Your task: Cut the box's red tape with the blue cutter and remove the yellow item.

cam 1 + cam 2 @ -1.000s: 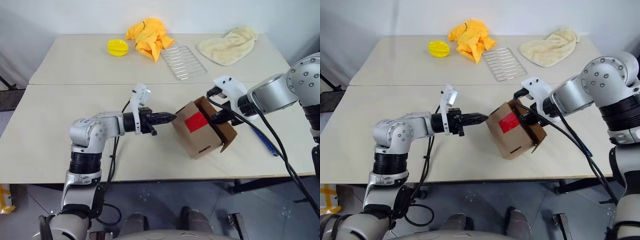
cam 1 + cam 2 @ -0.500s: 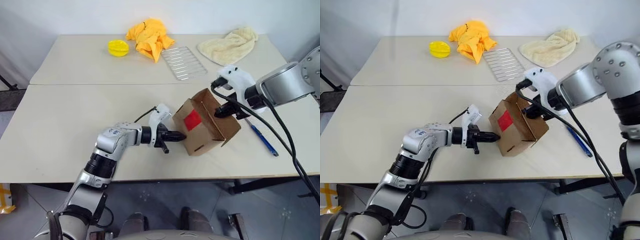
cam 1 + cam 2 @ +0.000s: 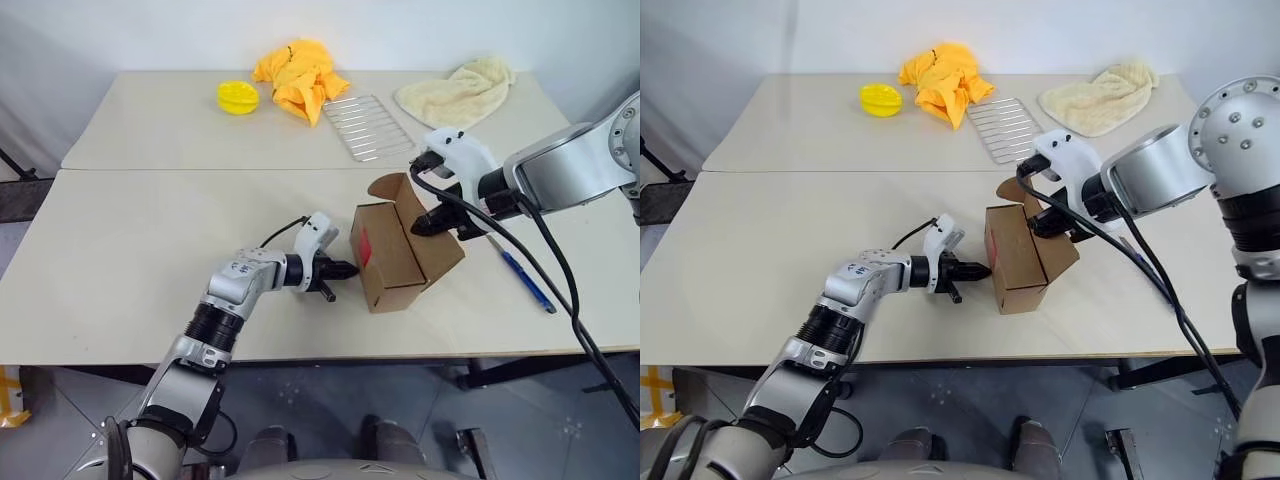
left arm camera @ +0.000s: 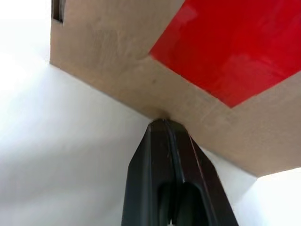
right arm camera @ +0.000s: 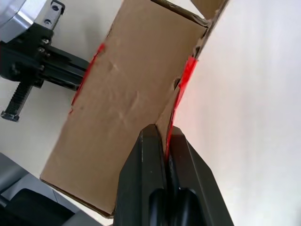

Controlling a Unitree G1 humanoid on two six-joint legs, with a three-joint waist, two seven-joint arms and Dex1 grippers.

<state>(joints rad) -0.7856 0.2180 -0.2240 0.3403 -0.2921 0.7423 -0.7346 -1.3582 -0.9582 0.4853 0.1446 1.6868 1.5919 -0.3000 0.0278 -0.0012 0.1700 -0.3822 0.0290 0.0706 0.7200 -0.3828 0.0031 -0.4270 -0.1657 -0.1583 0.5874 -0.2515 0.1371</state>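
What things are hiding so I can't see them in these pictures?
- Inside of the box: the head views see its outside walls and flaps, so whether the yellow item is in there cannot be told.
- Red tape: cut off by the left wrist view's edges.
- Right gripper: its fingertips pinch a flap, which hides what lies behind.
- Blue cutter: partly crossed by a cable.

A wire rack [image 3: 367, 123] is lying on the far half of the tabletop [image 3: 120, 230]. An orange-yellow cloth [image 3: 297, 73] is sitting crumpled just beside the rack, with a round yellow disc [image 3: 237, 96] lying beyond that cloth. A cream towel [image 3: 455, 91] is lying near the rack's opposite side.
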